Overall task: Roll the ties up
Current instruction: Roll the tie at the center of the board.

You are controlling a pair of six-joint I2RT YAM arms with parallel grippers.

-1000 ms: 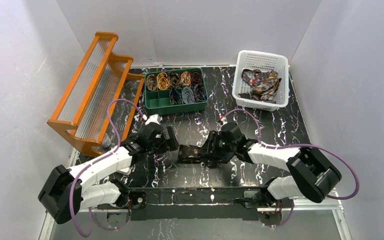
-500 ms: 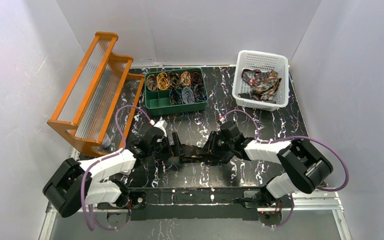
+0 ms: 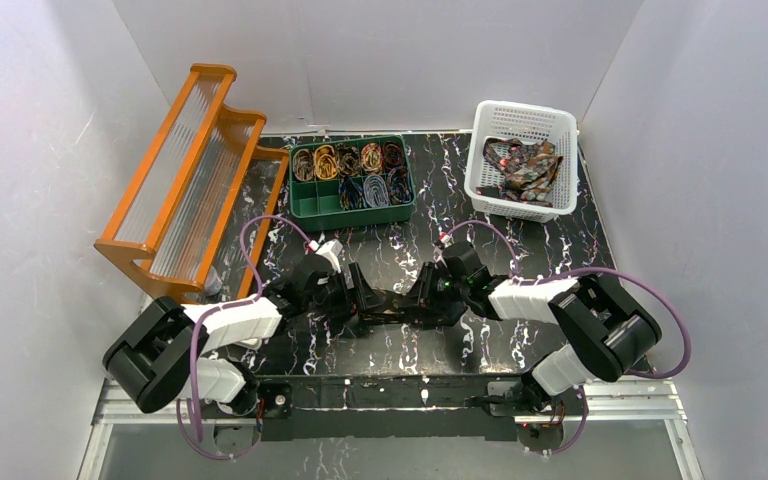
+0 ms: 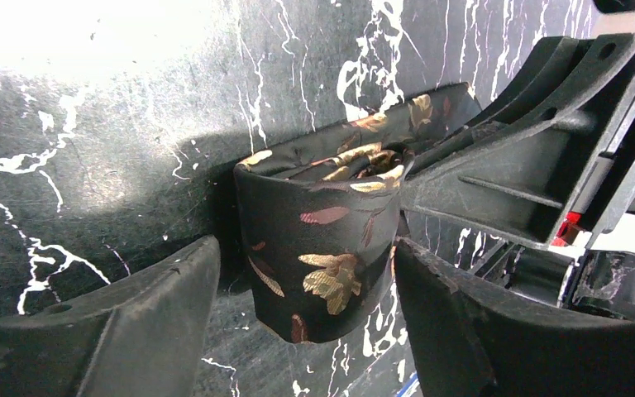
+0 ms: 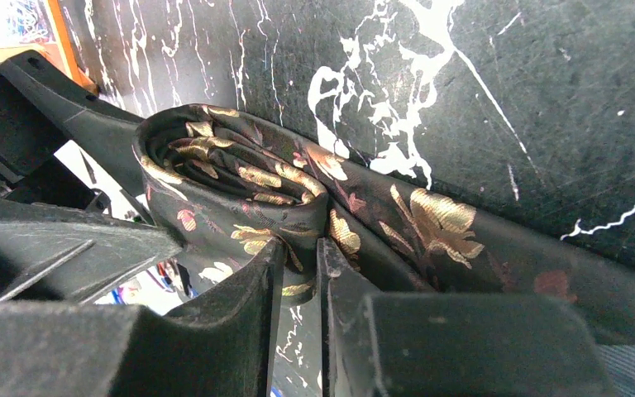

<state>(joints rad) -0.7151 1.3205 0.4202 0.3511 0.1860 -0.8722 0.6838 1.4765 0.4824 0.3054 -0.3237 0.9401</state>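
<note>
At the bottom of the overhead frame both arms fold low from their bases and reach inward, forearms nearly level. They meet at the centre of the black marbled worktop (image 3: 580, 240).

The left pincer (image 3: 352, 296) is released. In its wrist view its two fingers (image 4: 145, 302) stand spread on either side of the tie (image 4: 322, 248), whose rolled end is a dark coil with gold leaf shapes. The finger on the right of that frame sits at the coil's edge, the other just beside it.

The right pincer (image 3: 422, 297) is clenched on the same tie. Its fingers (image 5: 240, 289) are nearly together, with a fold of fabric pinched between them just beside the coil. The unrolled strip runs off toward the lower right of that frame.

Farther back, at upper centre, a green tray (image 3: 310, 205) holds rolled ties (image 3: 345, 160) in its compartments. At upper right a white basket (image 3: 515, 207) holds a heap of loose ties (image 3: 525, 168). An orange rack (image 3: 195, 170) stands at upper left.

A second ago the left pincer sat left of the tie and apart from it; now the arm has swung inward and the pincer straddles the coil.
</note>
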